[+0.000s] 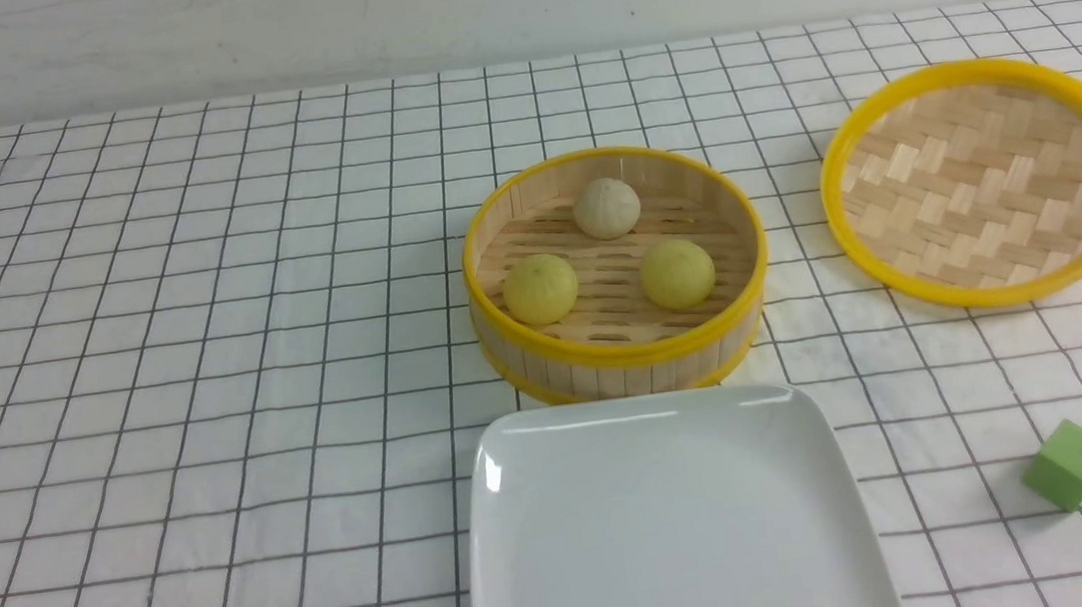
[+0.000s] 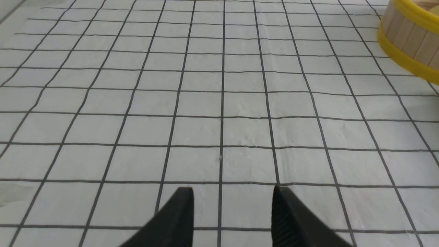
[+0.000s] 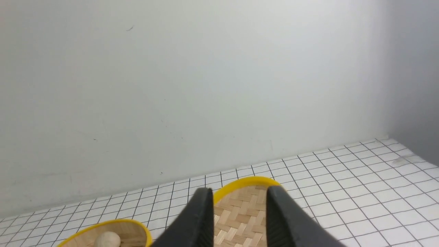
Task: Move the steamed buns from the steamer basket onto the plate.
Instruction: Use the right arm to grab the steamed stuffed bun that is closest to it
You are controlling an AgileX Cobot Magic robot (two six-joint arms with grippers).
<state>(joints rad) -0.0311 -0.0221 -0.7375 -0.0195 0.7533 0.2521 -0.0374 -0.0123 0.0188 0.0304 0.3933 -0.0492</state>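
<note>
The steamer basket (image 1: pixel 622 350) stands mid-table with three steamed buns inside: an off-white one (image 1: pixel 606 207) at the back and two pale yellow ones (image 1: pixel 540 288) (image 1: pixel 677 273) in front. The empty white plate (image 1: pixel 671 531) lies just in front of the basket. Neither gripper shows in the front view. My left gripper (image 2: pixel 233 192) is open over bare cloth, with the basket's wall (image 2: pixel 408 37) far off to one side. My right gripper (image 3: pixel 240 192) is open with nothing between its fingers, raised and looking over the woven lid (image 3: pixel 240 212). One bun (image 3: pixel 107 239) shows in the basket (image 3: pixel 137 228) in the right wrist view.
The shallow woven lid (image 1: pixel 981 182) with its yellow rim lies at the right of the basket. A green cube (image 1: pixel 1069 464) sits near the front right. A checked cloth (image 1: pixel 207 379) covers the table, and a pale wall (image 3: pixel 205 85) rises behind it.
</note>
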